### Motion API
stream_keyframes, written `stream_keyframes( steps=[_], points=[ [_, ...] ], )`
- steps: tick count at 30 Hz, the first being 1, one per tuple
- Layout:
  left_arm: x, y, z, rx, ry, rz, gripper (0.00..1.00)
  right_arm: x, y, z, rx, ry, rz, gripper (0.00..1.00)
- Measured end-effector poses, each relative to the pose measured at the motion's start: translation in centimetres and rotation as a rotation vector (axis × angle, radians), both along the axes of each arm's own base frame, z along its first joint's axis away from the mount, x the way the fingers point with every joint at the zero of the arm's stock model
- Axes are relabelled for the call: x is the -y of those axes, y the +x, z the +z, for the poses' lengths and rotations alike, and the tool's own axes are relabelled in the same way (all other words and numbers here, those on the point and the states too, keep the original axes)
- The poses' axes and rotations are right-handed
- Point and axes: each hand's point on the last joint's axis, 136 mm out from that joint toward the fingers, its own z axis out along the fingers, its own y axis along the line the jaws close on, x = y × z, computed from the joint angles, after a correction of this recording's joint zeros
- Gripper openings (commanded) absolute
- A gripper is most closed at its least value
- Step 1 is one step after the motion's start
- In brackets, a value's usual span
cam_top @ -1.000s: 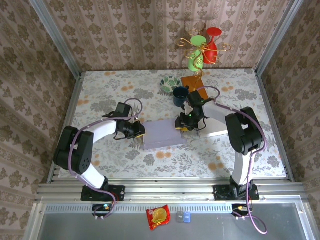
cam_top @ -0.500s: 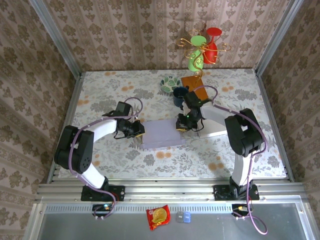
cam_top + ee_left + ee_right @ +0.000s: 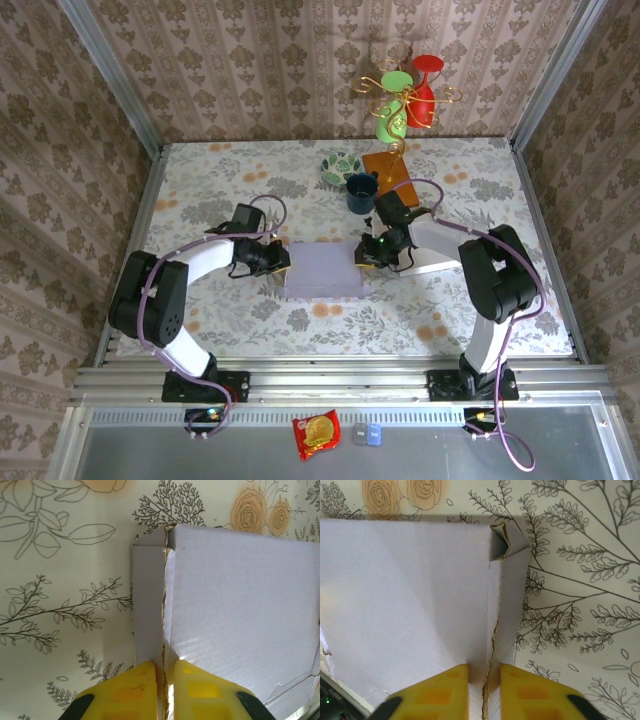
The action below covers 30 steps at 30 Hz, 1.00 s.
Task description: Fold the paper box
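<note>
Paper box (image 3: 322,270) sits mid-bench, flat lid side up, between the two arms. Bench (image 3: 250,320) has a floral cover.

Left claw (image 3: 283,262) is at the box's left edge. In the left wrist view the claw (image 3: 164,690) is pressed together on the box's side wall. Both yellow fingers (image 3: 122,692) touch the cardboard, and the thin wall runs straight up between them. Box (image 3: 240,605) top panel lies on the right of that wall, with a narrow flap on the left. The fold line looks frayed.

Right claw (image 3: 362,256) is at the box's right edge. In the right wrist view the claw (image 3: 485,692) is nearly closed, pinching the right side wall. Yellow fingers (image 3: 440,690) sit on either side of the ragged fold, with only a narrow slot between them. Box (image 3: 405,590) top panel is on the left, and the side flap drops down on the right. The far corner tab is curled, not flat.

Other things:
- A dark cup (image 3: 360,192) stands just behind the right claw, apart from the box.
- A brown board (image 3: 388,170) and a patterned bowl (image 3: 341,166) lie further back.
- A wire stand (image 3: 410,95) with red and green cups is at the back wall.
- A white sheet (image 3: 440,255) lies under the right arm.
- A red snack packet (image 3: 317,433) is on the rail in front of the bases.
</note>
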Motion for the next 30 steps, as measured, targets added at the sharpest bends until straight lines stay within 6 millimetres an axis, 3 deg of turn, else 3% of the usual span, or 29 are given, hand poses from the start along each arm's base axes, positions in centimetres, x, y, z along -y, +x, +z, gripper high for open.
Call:
stream_keyframes(
  steps=[7, 10, 23, 30],
  points=[
    [0.5, -0.1, 0.0, 0.016, -0.006, -0.016, 0.12, 1.8, 1.0, 3.1, 0.051, 0.086, -0.087, 0.42],
    [0.5, -0.1, 0.0, 0.017, -0.006, -0.016, 0.11, 2.1, 1.7, 3.6, 0.066, 0.121, -0.115, 0.47],
    [0.7, 0.0, -0.1, 0.031, -0.022, -0.024, 0.1, 1.3, 0.4, -1.1, -0.072, 0.17, -0.124, 0.54],
    [1.1, 0.0, -0.1, 0.056, -0.076, -0.021, 0.06, 0.5, 0.5, -1.2, -0.085, 0.228, -0.106, 0.57]
  ],
)
